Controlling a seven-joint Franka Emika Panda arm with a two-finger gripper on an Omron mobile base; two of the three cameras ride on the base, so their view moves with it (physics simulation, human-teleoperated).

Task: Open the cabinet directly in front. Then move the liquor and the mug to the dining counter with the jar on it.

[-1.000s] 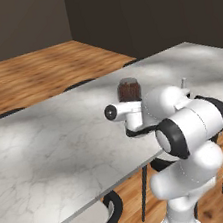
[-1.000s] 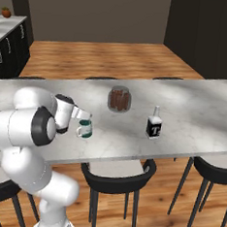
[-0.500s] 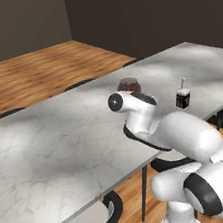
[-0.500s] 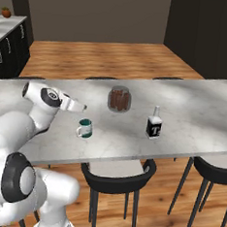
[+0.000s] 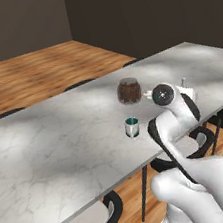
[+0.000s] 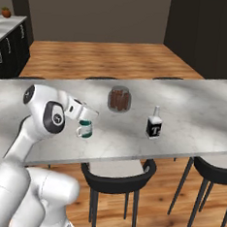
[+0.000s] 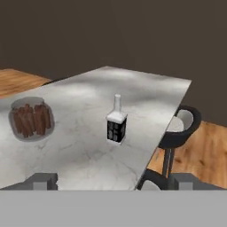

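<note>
The hand (image 6: 88, 114) is hanging wide and holding nothing, raised off to one side of the mug (image 6: 84, 129), which is standing near the table's (image 6: 194, 100) front edge. The liquor (image 6: 154, 123) and jar (image 6: 119, 99) are standing apart alongside.

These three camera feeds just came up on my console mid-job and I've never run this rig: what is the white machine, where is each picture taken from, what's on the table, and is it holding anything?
The white machine is a jointed robot arm on a driving base, ending in a two-finger gripper. Two pictures come from cameras on the base, behind the arm to its left and right, looking down over the same scene. The third comes from the hand and looks along the fingers.

On the marble dining counter stand a glass jar with brown contents, a small teal mug and a dark liquor bottle. Black chairs sit along the near edge.

The gripper is open and holds nothing. The mug stands free on the counter, close to the hand.
</note>
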